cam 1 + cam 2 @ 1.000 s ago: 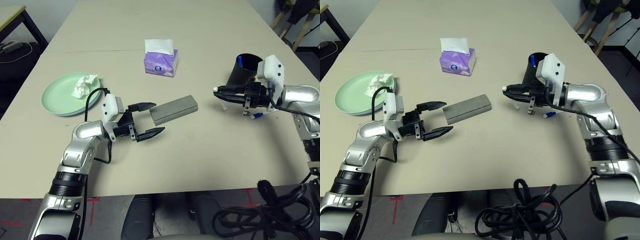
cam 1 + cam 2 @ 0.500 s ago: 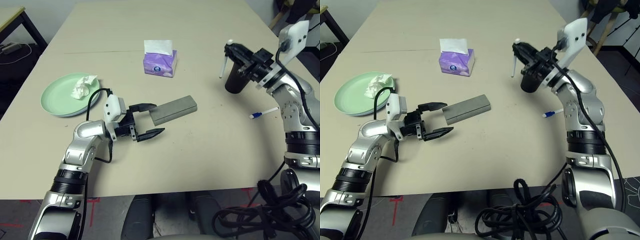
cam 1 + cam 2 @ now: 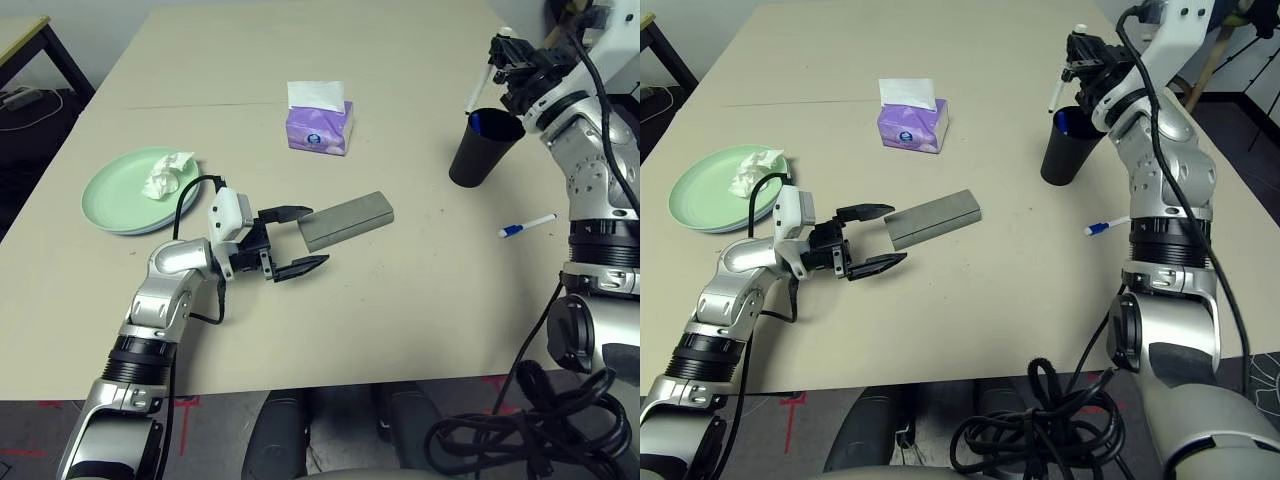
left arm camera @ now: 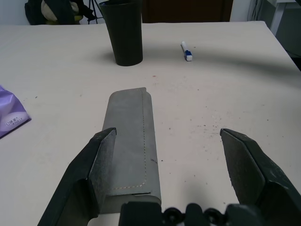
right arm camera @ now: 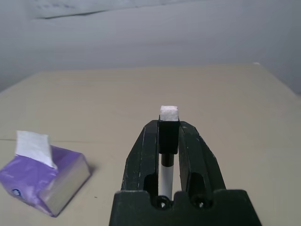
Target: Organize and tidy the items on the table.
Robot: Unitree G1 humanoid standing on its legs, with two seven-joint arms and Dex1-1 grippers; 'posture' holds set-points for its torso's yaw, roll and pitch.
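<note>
My left gripper (image 3: 312,237) stands open low over the table (image 3: 400,300). The near end of the grey glasses case (image 3: 347,220) lies just inside its far finger (image 4: 101,160). My right gripper (image 3: 508,62) is raised at the far right, shut on a white pen (image 5: 168,141) that hangs upright above the far rim of the black cup (image 3: 482,147). Something blue shows inside the cup. A blue-capped pen (image 3: 527,226) lies on the table right of the cup. A mint green plate (image 3: 115,195) at the left holds a crumpled white tissue (image 3: 168,172).
A purple tissue box (image 3: 320,120) stands behind the case, mid-table. A thin seam (image 3: 200,103) crosses the far part of the table. A black-legged side table (image 3: 30,35) is at the far left. Cables (image 3: 520,420) hang below the front edge.
My right arm has lifted the white pen from table height beside the cup, up and back to above the cup. The left arm and case have stayed put.
</note>
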